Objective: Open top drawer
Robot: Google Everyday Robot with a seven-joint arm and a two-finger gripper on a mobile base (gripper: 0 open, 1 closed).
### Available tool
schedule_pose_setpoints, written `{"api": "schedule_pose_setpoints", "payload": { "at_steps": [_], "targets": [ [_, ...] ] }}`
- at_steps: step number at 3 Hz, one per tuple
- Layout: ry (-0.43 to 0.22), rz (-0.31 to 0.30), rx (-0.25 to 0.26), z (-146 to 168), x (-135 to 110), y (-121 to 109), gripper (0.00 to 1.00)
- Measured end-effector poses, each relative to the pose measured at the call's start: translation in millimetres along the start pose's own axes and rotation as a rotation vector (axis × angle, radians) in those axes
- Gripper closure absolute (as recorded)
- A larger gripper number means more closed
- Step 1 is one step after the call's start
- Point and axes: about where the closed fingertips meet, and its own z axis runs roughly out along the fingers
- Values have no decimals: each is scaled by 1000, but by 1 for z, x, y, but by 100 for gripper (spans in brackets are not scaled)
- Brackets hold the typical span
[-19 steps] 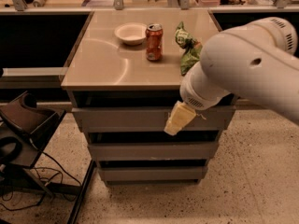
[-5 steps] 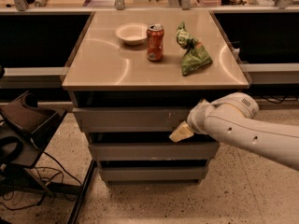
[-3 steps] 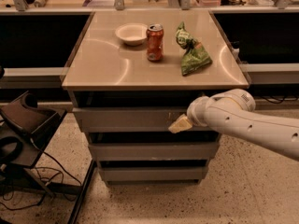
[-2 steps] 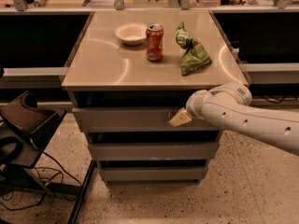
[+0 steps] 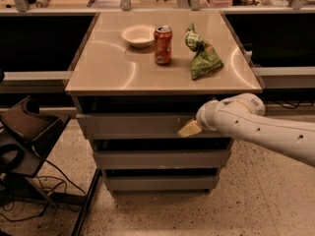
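Camera view: the top drawer (image 5: 133, 126) lies just beneath the tabletop (image 5: 108, 75), uppermost of three grey fronts; the gripper (image 5: 190, 128) reaches in from the right, its pale tip against the right part of that front; whether it is released or clenched cannot be told; on the tabletop's far half stand a white bowl (image 5: 138, 35), a red can (image 5: 163, 44) and a green bag (image 5: 203, 58).

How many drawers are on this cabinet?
3, stacked: the top drawer, with the tool at its front, right of centre; the middle drawer below it; the bottom drawer nearest the floor. None seem hidden.
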Motion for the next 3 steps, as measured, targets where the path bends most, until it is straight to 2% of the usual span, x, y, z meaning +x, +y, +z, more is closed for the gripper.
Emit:
{"api": "schedule_pose_setpoints", "payload": {
  "at_steps": [1, 3],
  "targets": [
    [2, 3, -5, -2, -1, 0, 0],
    [2, 3, -5, -2, -1, 0, 43]
  ]
}}
